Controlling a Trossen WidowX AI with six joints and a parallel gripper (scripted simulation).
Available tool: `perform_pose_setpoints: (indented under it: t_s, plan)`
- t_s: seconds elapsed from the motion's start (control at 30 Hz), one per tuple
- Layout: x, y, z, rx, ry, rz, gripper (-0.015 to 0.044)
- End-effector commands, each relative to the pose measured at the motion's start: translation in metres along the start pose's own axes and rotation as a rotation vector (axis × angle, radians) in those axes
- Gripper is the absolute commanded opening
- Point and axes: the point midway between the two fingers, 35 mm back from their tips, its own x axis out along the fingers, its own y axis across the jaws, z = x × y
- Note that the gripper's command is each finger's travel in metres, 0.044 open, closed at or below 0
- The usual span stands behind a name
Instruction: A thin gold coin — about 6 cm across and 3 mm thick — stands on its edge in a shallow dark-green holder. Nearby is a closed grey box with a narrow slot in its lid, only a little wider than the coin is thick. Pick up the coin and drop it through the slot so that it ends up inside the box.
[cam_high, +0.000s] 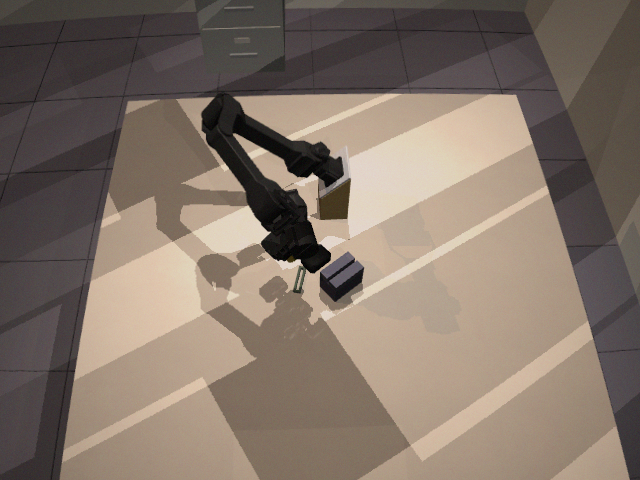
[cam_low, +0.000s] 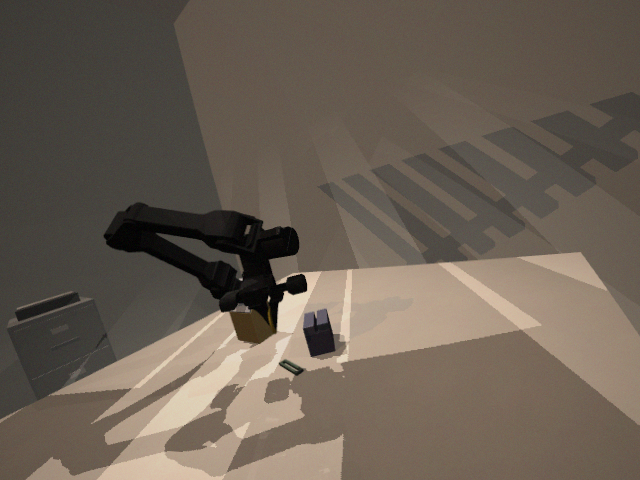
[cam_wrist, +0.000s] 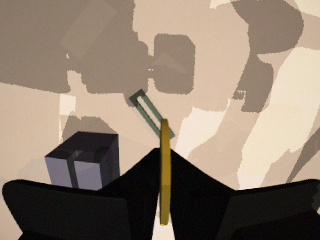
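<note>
Clenched on the gold coin (cam_wrist: 164, 172), my fingers fill the bottom of the wrist view as two dark wedges, one on each side of it. I see the coin edge-on there: a thin yellow-gold strip running straight up the middle of the frame, long axis vertical in the picture, its top end clear of my fingers and its lower part sunk between them. It is plain, smooth and evenly coloured, with no marking or writing that I can make out.

Just past the coin's top edge lies the dark-green holder (cam_wrist: 150, 112), a slim open rectangle slanting from upper left to lower right on the pale worktop (cam_wrist: 200, 40), with nothing standing in it. In the top view the holder (cam_high: 298, 280) sits just below and left of my gripper (cam_high: 310, 259), apart from it.

Left of the coin in the wrist view stands the grey box (cam_wrist: 82, 162), its lid bluish grey and its side faces dark. From above, the box (cam_high: 341, 274) sits just right of my fingers, the slot running diagonally across its lid. In the exterior view the coin (cam_low: 269, 313) shows as a thin yellow sliver hanging under my wrist, above the worktop and left of the box (cam_low: 318, 332).
</note>
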Motion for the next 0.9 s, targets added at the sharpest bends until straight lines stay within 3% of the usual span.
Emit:
perform_pose_setpoints:
  t_s: [0.0,0.87]
  plan:
    - [-0.001,-0.002,0.001,0.038,-0.005,0.003,0.0]
    - [-0.003,0.05,-0.032,0.037,0.004,0.012,0.0]
